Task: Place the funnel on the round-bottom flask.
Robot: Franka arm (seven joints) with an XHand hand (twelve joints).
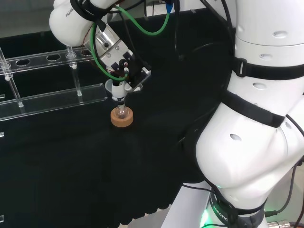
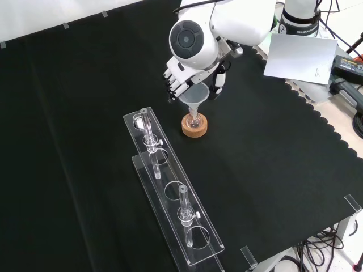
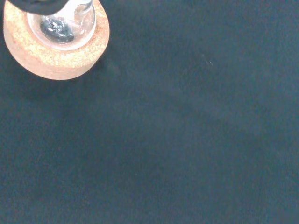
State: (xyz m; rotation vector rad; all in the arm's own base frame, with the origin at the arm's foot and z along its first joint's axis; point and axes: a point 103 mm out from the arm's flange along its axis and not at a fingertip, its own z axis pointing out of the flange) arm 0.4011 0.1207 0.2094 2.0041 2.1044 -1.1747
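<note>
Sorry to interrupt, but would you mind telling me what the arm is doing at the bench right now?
The arm's hand is holding a clear funnel by its rim, fingers curled on it, directly over a small round-bottom flask that sits in a cork ring on the black cloth. The funnel's stem points down into the flask's neck, but I cannot tell if it is fully seated. A clear rack lies alongside, untouched.

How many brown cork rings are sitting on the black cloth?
1. The brown cork ring sits beside the clear plastic rack, under the small round glass flask, below the hand. None looks hidden.
</note>
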